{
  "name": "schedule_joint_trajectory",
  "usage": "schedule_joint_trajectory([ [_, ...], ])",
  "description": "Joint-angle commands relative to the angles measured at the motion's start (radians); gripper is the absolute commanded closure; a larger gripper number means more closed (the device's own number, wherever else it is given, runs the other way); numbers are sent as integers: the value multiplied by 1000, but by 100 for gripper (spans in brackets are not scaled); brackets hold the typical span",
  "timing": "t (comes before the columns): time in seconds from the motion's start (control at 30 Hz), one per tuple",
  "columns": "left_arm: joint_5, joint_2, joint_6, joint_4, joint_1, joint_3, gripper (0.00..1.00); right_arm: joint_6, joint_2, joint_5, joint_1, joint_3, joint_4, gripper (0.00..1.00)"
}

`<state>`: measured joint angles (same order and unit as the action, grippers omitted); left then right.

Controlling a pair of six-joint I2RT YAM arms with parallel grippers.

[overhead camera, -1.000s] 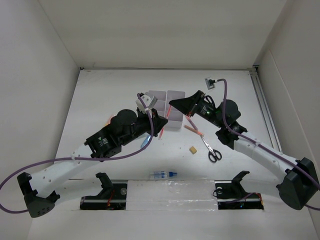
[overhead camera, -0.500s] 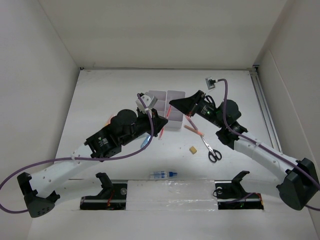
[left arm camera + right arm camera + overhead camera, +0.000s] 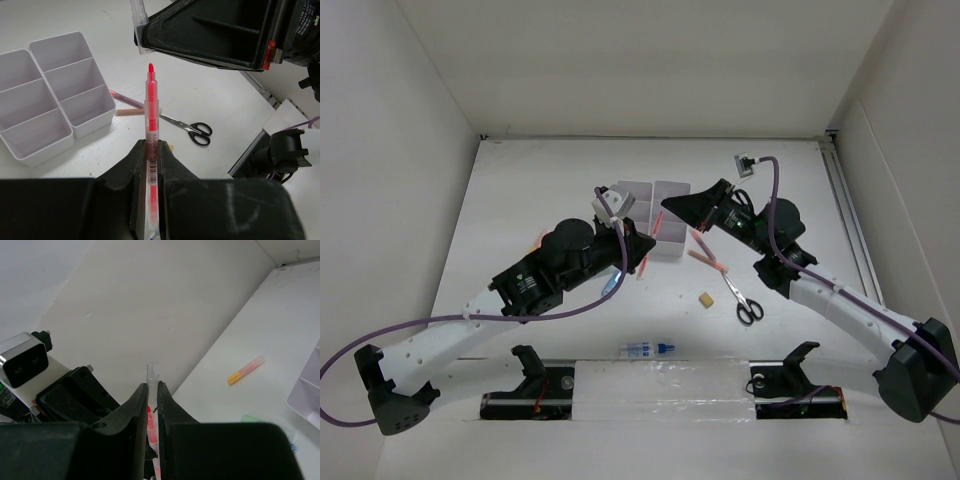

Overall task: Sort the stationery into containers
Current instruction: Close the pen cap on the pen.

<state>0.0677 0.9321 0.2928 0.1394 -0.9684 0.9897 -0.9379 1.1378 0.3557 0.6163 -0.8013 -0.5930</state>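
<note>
My left gripper (image 3: 151, 145) is shut on a red pen (image 3: 151, 107) that points forward with its red tip bare. My right gripper (image 3: 152, 385) is shut on a clear pen cap (image 3: 152, 372), held just beyond the pen tip and apart from it; the cap also shows in the left wrist view (image 3: 138, 20). Both grippers (image 3: 646, 250) (image 3: 665, 205) meet at the near edge of the white organizer (image 3: 638, 190), whose visible compartments (image 3: 45, 105) are empty. On the table lie scissors (image 3: 746, 298), a tan eraser (image 3: 704, 298), two pens (image 3: 708, 260) and a blue-capped bottle (image 3: 648, 348).
A small blue tube (image 3: 611, 285) lies under the left arm. An orange-pink marker (image 3: 245, 370) and a green marker (image 3: 252, 418) lie left of the organizer. Walls close in the left, back and right sides. Arm bases stand at the near edge.
The right gripper has shifted slightly to the right with the cap. The left gripper and pen have stayed put.
</note>
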Motion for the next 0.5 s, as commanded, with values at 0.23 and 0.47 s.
schedule_joint_trajectory([
  [0.23, 3, -6, -12, -18, 2, 41, 100, 7, -27, 26, 13, -18, -70, 100],
  [0.47, 12, -6, -12, -18, 2, 41, 100, 7, -27, 26, 22, -18, -80, 100],
])
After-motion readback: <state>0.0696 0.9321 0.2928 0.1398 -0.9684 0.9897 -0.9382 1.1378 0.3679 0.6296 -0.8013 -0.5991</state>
